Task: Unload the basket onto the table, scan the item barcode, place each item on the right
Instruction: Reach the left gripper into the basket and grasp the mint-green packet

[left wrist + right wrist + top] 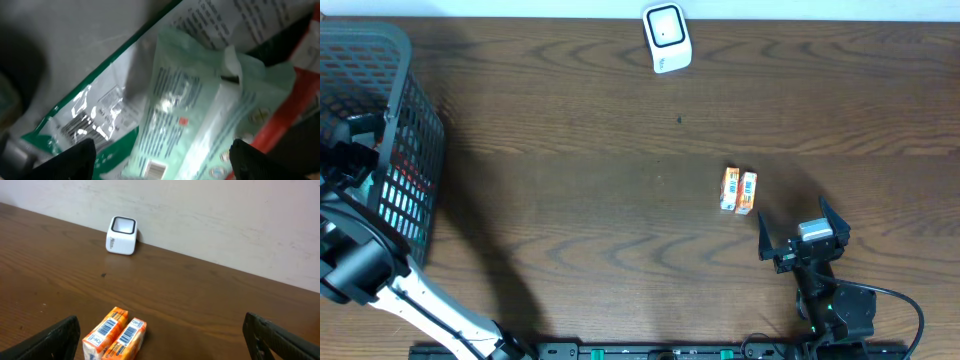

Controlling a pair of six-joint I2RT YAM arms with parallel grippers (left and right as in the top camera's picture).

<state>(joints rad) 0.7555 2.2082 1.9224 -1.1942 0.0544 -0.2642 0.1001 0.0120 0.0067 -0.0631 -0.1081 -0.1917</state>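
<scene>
Nearest the lens in the left wrist view, the left gripper (pixel 161 152) hangs released. Its two black fingers (pixel 70 157) sit wide apart in the bottom corners, pinching nothing. It is down inside the dark mesh basket (pixel 415 120) at the left edge of the overhead view. A pale green packet (pixel 185 110) fills the middle of the wrist frame just beneath it, lying over a white packet with a green stripe (pixel 85 95). Something red (pixel 305 85) shows at the right edge. The green packet carries a barcode (pixel 156 170) at bottom centre, but its fine print is too blurred to read.

At top centre of the overhead view, a white scanner (pixel 666 38) stands on the wooden table (pixel 570 150). Right of centre lie two orange boxes (pixel 738 190), touching side by side with barcodes up, their lettering too small to read. At lower right, the right gripper (pixel 792 212) hovers near them, spread wide and empty.

Picking an item looks to be the step in hand. The left fingers would next need to close on the green packet, lift it clear of the basket and turn its barcode toward the scanner.
</scene>
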